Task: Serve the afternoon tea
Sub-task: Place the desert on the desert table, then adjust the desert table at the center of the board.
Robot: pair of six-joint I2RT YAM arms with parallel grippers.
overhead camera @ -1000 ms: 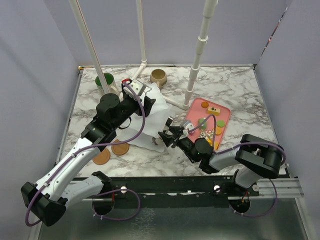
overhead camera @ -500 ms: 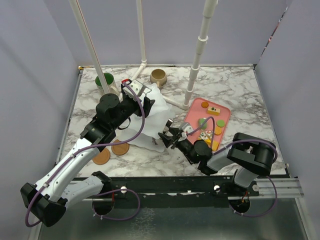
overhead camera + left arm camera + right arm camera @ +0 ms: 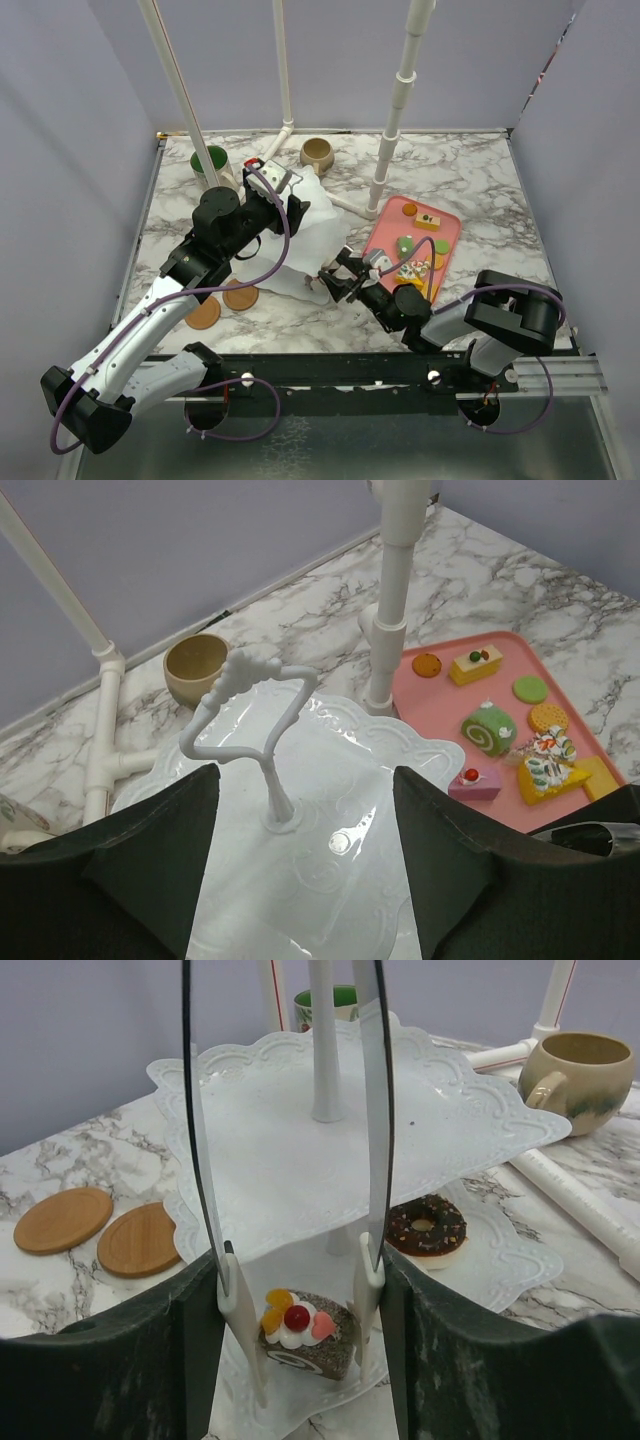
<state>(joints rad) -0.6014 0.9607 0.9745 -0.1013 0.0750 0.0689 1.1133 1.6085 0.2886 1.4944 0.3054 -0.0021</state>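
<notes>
Starting with the top view: a grey-veined marble worktop (image 3: 480, 180) sits inside plain lavender walls, and white pipes (image 3: 395, 110) rise from it. The three-tier stand (image 3: 318, 225) stands left of centre. Taken from the stand, the green-lined mug (image 3: 210, 160) is at 10 o'clock, the tan mug (image 3: 318, 153) at 12 o'clock, the pink tray (image 3: 390, 225) at 3 o'clock and two wooden coasters (image 3: 240, 296) at 8 o'clock. The left gripper (image 3: 288, 212) hangs over the stand's top. The right gripper (image 3: 335, 280) is at the stand's 5 o'clock edge.

Left wrist view: the left fingers (image 3: 150, 860) are spread wide, one on each side of the stand's looped handle (image 3: 250, 705), and touch nothing. The tray, at 3 o'clock, carries toy pastries (image 3: 487, 730): a green roll, a green macaron, cake slices and round biscuits.

Right wrist view: the right fingers (image 3: 190, 1360) clamp metal tongs (image 3: 375, 1110) between them. The white tips of the tongs flank a chocolate roll slice (image 3: 300, 1335) topped with cream and fruit, which lies on the stand's lower plate. Whether the tips touch the slice cannot be told. A chocolate donut (image 3: 425, 1228) lies on that plate at 2 o'clock from the slice.
</notes>
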